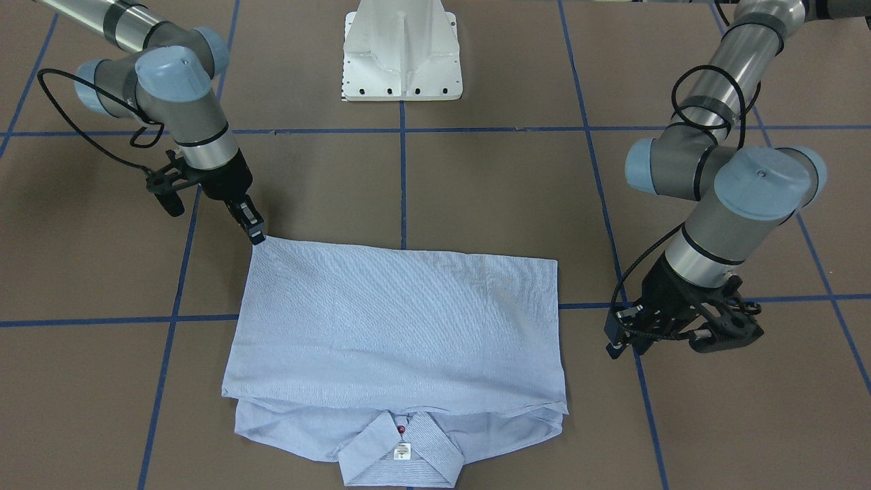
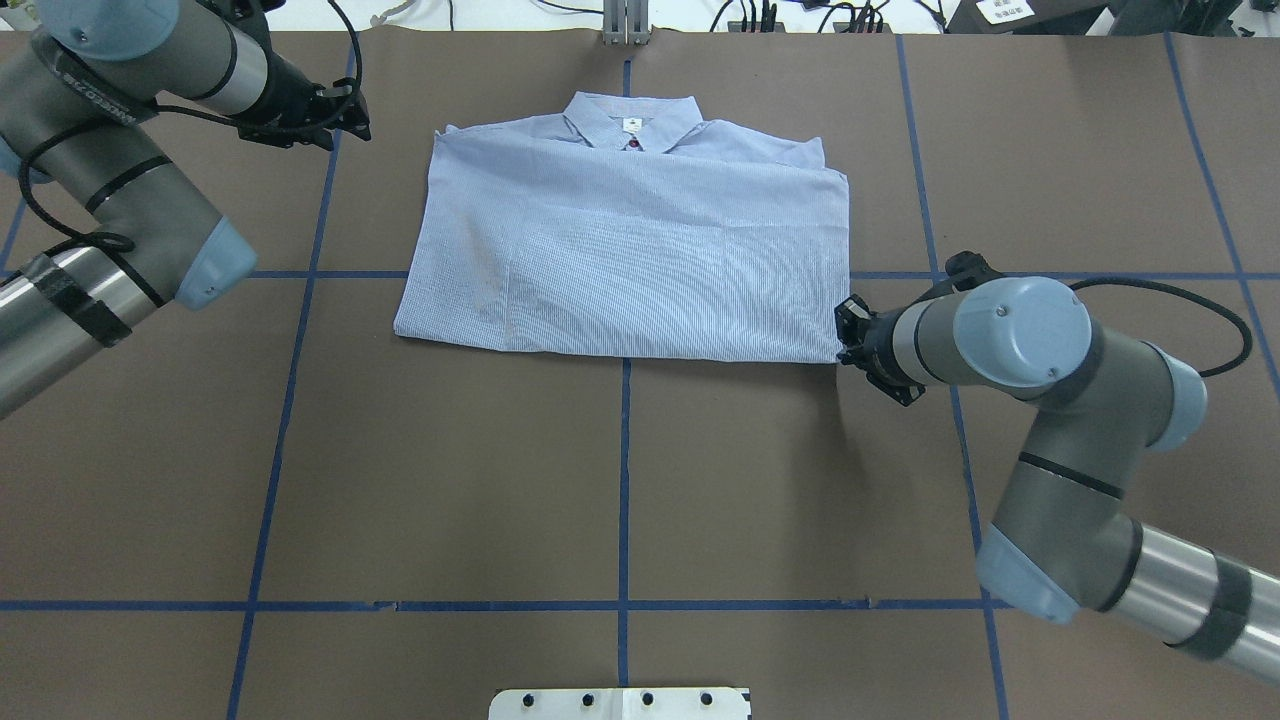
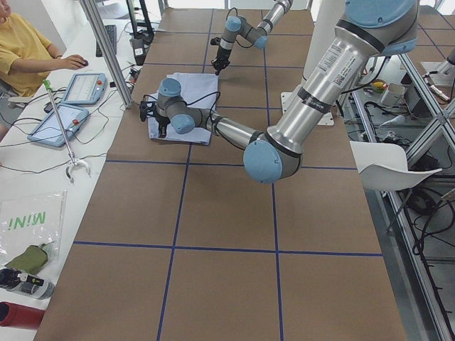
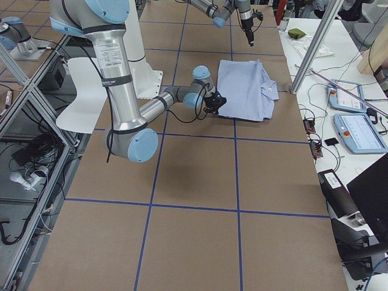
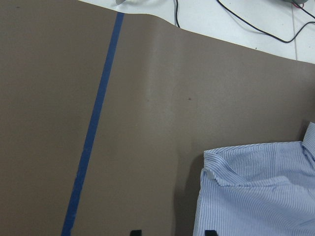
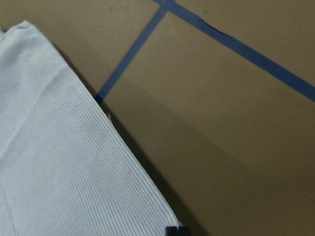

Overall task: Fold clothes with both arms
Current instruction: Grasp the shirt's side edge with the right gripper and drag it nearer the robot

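The light blue striped shirt [image 1: 395,320] lies folded into a rectangle on the brown table, with its collar [image 1: 401,452] and white neck label at the far edge from the robot. It also shows in the overhead view [image 2: 630,260]. My right gripper [image 1: 256,235] is at the shirt's near right corner [image 2: 843,340]. In the right wrist view [image 6: 177,230] its tips are together on that corner of the shirt [image 6: 64,162]. My left gripper [image 2: 350,115] hovers left of the collar end. It is open and empty in the left wrist view [image 5: 172,232], beside the shirt's shoulder [image 5: 256,191].
The white pedestal base [image 1: 401,54] stands at the robot's side of the table. Blue tape lines [image 2: 625,480] cross the brown surface. An operator in yellow [image 3: 21,50] sits at a side table with tablets [image 3: 78,89] beyond the far edge.
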Available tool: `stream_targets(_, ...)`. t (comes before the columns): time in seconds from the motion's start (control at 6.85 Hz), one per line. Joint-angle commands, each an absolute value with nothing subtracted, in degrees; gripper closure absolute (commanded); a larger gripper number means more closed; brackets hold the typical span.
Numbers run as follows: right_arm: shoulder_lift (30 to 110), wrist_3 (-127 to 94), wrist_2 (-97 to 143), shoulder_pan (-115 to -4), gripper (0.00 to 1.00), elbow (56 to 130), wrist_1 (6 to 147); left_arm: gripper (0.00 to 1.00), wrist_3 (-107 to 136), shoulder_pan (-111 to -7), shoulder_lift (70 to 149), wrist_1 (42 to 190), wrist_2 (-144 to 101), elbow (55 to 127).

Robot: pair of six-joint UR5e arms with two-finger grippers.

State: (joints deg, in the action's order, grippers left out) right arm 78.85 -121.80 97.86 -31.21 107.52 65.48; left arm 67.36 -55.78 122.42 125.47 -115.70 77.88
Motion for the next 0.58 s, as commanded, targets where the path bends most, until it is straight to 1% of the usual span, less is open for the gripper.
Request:
stream_targets(0.0, 88.9, -121.8, 98.4, -21.1, 1.00, 120.1, 66.0, 0.47, 67.9, -55.1, 119.0, 123.0, -115.9, 85.0)
stream_targets(0.15, 92.9, -121.8, 102.7, -17.9, 1.00, 125.5, 66.0, 0.47, 67.9, -54.8, 117.2, 122.3, -116.0, 88.0)
stream_targets(0.29, 93.7, -121.8, 112.5, -17.5, 1.00, 127.8, 66.0, 0.47, 68.0, -54.1, 116.4, 122.3, -116.3, 89.1)
stream_targets(0.44, 93.6, -121.9, 120.4, -16.6, 1.00, 128.2, 65.8, 0.46, 69.6, -52.8, 116.4, 122.2, -117.8, 89.9)
